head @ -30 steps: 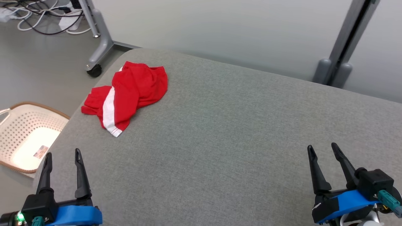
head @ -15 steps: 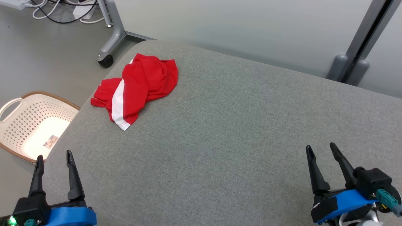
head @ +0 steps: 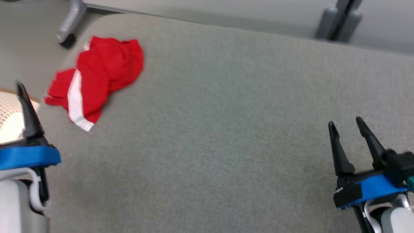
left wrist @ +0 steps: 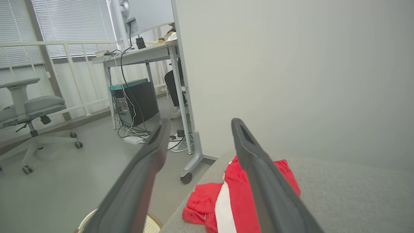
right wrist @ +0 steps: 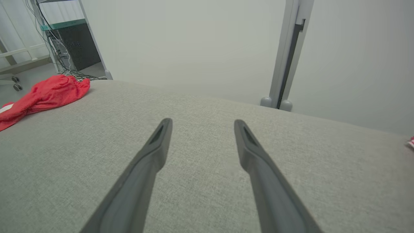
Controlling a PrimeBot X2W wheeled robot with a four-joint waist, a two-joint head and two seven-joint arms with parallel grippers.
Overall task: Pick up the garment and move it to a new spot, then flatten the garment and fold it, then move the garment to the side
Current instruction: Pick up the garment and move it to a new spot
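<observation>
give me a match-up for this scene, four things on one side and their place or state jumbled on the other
Things:
1. garment
2. right gripper
3. basket
4. caster wheel

Place or state:
a. black, on the floor beyond the grey cushion's far left corner
b. red, crumpled, lying on the cushion near its far left corner
c. cream, perforated, off the cushion's left edge
d. open and empty, over the cushion's near right part

Pairs: 1-b, 2-d, 3-c, 4-a
</observation>
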